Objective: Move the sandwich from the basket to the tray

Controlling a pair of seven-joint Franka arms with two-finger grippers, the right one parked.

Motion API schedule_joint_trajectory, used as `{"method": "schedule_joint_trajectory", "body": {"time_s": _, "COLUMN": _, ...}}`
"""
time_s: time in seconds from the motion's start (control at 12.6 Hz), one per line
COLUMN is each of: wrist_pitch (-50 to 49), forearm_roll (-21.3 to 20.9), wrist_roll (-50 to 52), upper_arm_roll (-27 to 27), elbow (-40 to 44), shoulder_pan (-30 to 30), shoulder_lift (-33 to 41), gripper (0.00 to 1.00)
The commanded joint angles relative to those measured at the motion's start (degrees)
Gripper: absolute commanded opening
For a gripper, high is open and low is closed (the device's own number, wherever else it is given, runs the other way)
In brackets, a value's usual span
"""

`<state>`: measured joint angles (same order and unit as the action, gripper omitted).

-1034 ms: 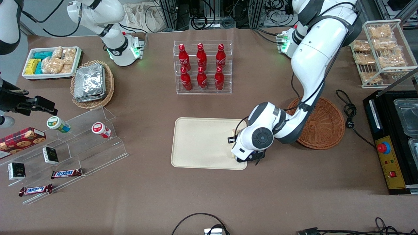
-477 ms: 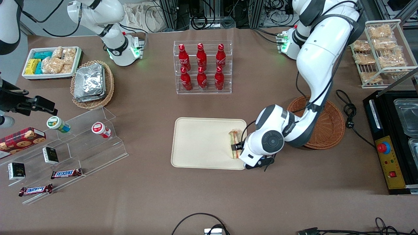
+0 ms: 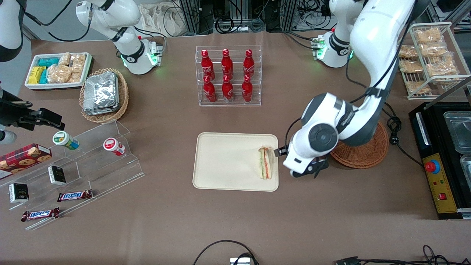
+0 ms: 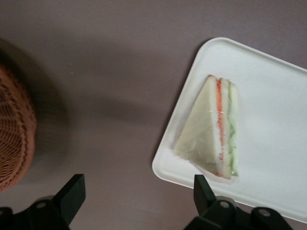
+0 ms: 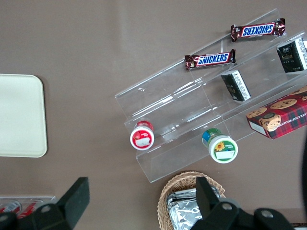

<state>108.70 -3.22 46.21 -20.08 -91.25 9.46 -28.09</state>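
1. The tray (image 3: pixel 228 162) lies flat on the brown surface (image 3: pixel 235 221), nearer to the front camera than the rack of red bottles (image 3: pixel 228 75).
2. The sandwich (image 3: pixel 265 162) lies on the tray, along the tray edge that faces the basket. In the left wrist view the sandwich (image 4: pixel 213 132) stands on edge, with its orange-red and green filling layers showing along the top.
3. The claw (image 3: pixel 307 170) hangs above bare surface between the tray and the basket, just beside the tray edge that carries the sandwich. It touches neither.
4. In the left wrist view the claw (image 4: pixel 136 194) has its fingers (image 4: pixel 72 191) spread wide apart, with nothing between them.
5. The wicker basket (image 3: pixel 368 147) sits on the surface toward the working arm's end, partly covered by the arm. No sandwich shows in its visible part.
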Motion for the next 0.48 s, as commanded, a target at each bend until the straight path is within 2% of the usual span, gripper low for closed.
{"method": "schedule_joint_trajectory", "body": {"time_s": 0.0, "wrist_pitch": 5.56, "forearm_roll": 0.23, "wrist_roll": 0.20, "upper_arm_roll": 0.13, "elbow": -19.72, "shoulder_pan": -1.81, "shoulder_lift": 16.36, "gripper": 1.00}}
{"method": "schedule_joint_trajectory", "body": {"time_s": 0.16, "wrist_pitch": 2.51, "forearm_roll": 0.58, "wrist_roll": -0.50, "upper_arm_roll": 0.04, "elbow": -20.37, "shoulder_pan": -5.56, "shoulder_lift": 19.21, "gripper": 1.00}}
{"method": "schedule_joint_trajectory", "body": {"time_s": 0.4, "wrist_pitch": -5.23, "forearm_roll": 4.00, "wrist_roll": -9.53, "upper_arm_roll": 0.30, "elbow": -19.58, "shoulder_pan": -10.58, "shoulder_lift": 25.96, "gripper": 1.00}}
